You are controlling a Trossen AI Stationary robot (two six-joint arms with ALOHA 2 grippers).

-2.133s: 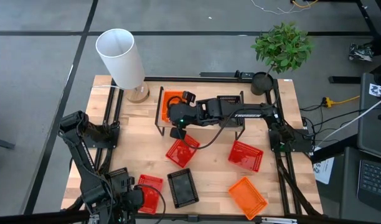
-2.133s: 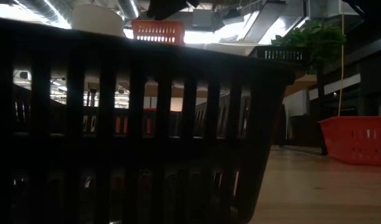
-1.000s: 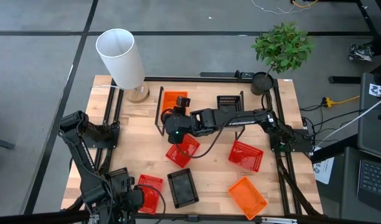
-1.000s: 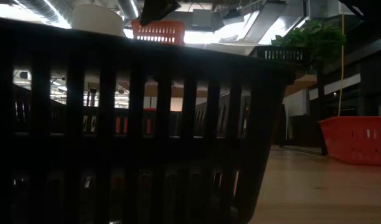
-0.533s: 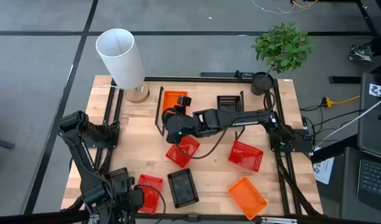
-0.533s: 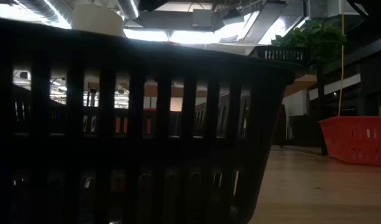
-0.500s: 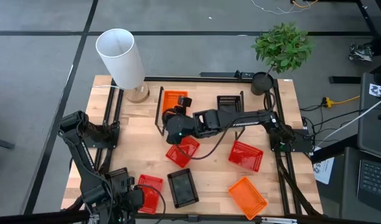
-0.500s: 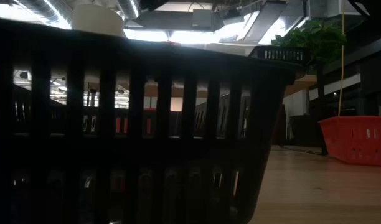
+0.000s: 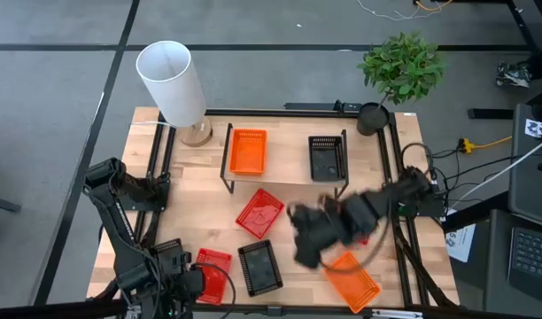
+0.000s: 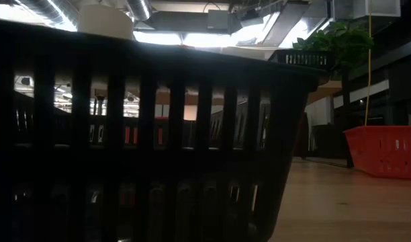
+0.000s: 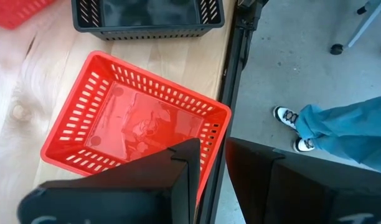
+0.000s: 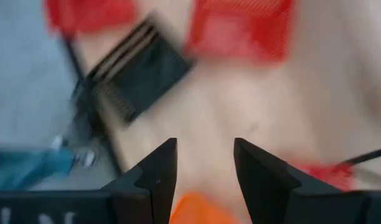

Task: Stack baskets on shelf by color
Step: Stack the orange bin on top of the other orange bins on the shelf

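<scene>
Looking straight down on the surface (image 9: 200,177), the shelf (image 9: 284,168) carries an orange basket (image 9: 248,151) at one end and a black basket (image 9: 327,158) at the other, with bare plank between them. In front of the shelf a red basket (image 9: 259,213) lies skewed on the wood. Nearer the front edge sit a second red basket (image 9: 212,265) and, just beside it, a black basket (image 9: 259,267).

The right hand (image 9: 308,237) hangs blurred over the surface in front of the shelf, and the near end of another orange basket (image 9: 358,284) pokes out from under it. From that arm's wrist camera its fingers (image 12: 156,171) stand apart with bare wood between them, released, grasping nothing.

The left hand (image 11: 209,186) sits at the near left corner, over the front red basket (image 11: 131,127). Its two fingers (image 11: 178,180) show a gap with nothing in it, one of them just above the basket's rim. A person's leg (image 11: 346,127) and shoe (image 11: 285,116) stand on the floor beyond the edge.

A white lamp (image 9: 174,84) and a potted plant (image 9: 399,71) stand at the back corners.
</scene>
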